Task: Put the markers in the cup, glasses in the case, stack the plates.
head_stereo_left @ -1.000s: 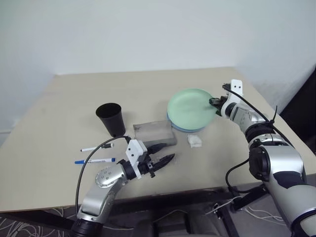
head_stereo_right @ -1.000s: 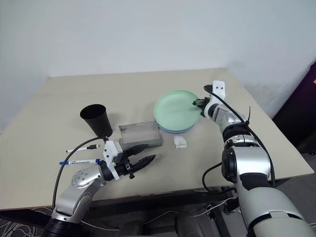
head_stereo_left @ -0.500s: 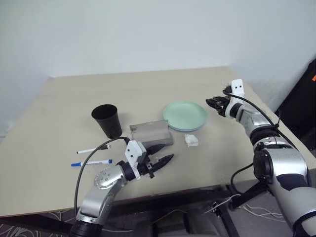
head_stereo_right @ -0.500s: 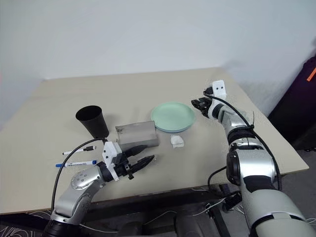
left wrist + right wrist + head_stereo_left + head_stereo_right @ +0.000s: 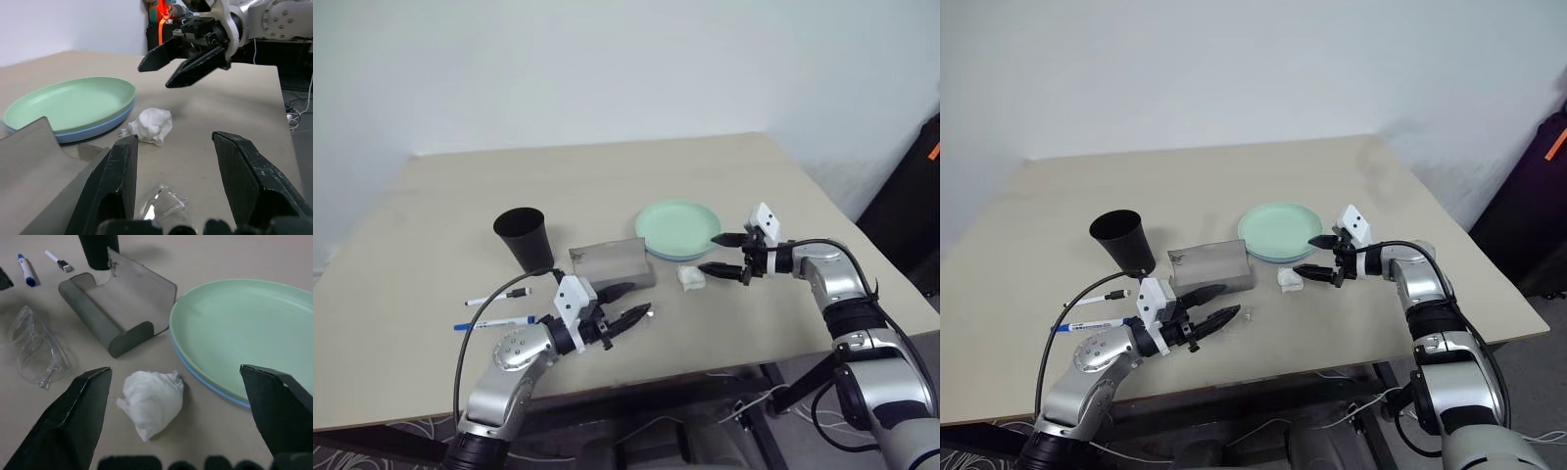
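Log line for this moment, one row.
plates: stacked | glasses: on table, case open | markers: outside cup | left gripper: open | right gripper: open

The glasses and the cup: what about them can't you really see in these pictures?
- Glasses: the left gripper covers them in the left eye view; the left wrist view's bottom edge crops them.
- Cup: its inside stays dark in the eye views; the right wrist view's top edge cuts off its rim.

Head views look down; both close wrist views share the white lump (image 5: 152, 401).
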`<state>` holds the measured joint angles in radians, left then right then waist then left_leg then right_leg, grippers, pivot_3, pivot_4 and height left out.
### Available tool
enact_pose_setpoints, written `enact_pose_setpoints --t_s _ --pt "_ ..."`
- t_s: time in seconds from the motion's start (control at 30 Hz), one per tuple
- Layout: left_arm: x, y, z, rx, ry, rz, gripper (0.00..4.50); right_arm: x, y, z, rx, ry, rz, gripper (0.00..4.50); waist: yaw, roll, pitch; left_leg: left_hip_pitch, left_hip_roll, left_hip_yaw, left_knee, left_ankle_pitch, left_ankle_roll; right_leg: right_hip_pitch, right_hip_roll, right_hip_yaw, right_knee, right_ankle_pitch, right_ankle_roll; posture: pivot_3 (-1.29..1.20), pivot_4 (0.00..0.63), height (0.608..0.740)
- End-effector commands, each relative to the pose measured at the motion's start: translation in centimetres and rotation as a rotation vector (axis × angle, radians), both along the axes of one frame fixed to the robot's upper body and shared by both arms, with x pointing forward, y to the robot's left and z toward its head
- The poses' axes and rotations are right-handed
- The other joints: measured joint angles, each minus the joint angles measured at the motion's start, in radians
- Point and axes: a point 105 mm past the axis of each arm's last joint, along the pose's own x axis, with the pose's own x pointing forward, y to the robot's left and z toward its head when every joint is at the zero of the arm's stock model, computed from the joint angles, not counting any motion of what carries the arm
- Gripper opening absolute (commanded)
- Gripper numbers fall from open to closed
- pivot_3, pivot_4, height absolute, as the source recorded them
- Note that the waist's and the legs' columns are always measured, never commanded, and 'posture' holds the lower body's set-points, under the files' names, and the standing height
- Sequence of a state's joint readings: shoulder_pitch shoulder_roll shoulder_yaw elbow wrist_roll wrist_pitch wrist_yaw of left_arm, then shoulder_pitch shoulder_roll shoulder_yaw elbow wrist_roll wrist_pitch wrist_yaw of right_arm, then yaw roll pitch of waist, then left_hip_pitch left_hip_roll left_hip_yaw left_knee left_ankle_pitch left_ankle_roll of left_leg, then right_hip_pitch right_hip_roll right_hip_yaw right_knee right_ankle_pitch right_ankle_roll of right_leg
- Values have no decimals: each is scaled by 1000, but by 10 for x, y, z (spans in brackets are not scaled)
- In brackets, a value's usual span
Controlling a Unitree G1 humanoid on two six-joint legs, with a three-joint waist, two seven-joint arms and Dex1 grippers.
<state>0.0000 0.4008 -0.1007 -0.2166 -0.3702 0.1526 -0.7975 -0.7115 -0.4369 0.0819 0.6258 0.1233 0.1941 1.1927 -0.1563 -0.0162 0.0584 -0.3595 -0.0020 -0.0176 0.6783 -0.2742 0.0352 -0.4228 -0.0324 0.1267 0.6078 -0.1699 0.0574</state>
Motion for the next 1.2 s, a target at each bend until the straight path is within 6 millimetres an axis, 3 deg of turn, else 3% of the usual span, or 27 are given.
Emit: enact_pose_setpoints --t_s 0.03,0.23,0.37,0.5,0.73,0.8,0.87,0.97,1.07,1.17,1.2 --pt "4 6 12 0 -54 12 2521 0 11 2 -3 -20 8 4329 0 0 0 0 0 0 0 0 0 0 0 0 0 0 0 0 0 737" --pt "5 12 10 18 -52 27 2521 1 18 -28 -71 34 -33 4329 3 0 0 0 0 0 -1 0 0 0 0 0 0 0 0 0 0 737" --pt "5 14 10 23 -54 35 2521 4 19 -33 -75 45 -56 4162 3 0 0 -1 0 -1 0 0 0 0 0 0 0 0 0 0 0 737" --pt "4 17 9 27 -53 44 2521 3 16 -35 -79 52 -55 3092 3 0 0 -1 0 -1 0 0 0 0 0 0 0 0 0 0 0 737" --pt "5 18 8 32 -52 50 2521 4 15 -24 -45 38 -41 576 3 0 0 0 0 -1 0 0 0 0 0 0 0 0 1 0 0 737" --pt "4 19 8 35 -51 54 2521 1 18 -10 3 7 0 34 3 0 0 0 0 -1 0 0 0 0 0 0 0 0 1 0 0 737" --pt "5 21 7 39 -50 58 2521 1 21 8 57 -27 17 34 3 0 0 0 0 0 0 0 0 0 0 0 0 1 1 0 0 737" --pt "5 25 6 47 -48 64 2521 21 21 31 82 -99 -73 34 3 0 0 0 0 -1 -1 0 0 0 0 0 0 1 1 0 0 737" --pt "5 25 6 49 -47 64 2521 36 19 33 77 -114 -158 34 2 0 0 0 0 0 0 0 0 0 0 -1 0 1 0 0 0 737" --pt "6 25 6 51 -48 62 2521 51 19 22 28 -117 -254 34 2 0 0 0 0 -1 0 0 0 0 0 -1 0 0 0 0 0 737" --pt "7 25 6 51 -48 61 2521 55 21 19 28 -108 -280 272 2 0 0 0 0 -1 -1 0 0 0 0 -1 0 1 0 0 0 737"
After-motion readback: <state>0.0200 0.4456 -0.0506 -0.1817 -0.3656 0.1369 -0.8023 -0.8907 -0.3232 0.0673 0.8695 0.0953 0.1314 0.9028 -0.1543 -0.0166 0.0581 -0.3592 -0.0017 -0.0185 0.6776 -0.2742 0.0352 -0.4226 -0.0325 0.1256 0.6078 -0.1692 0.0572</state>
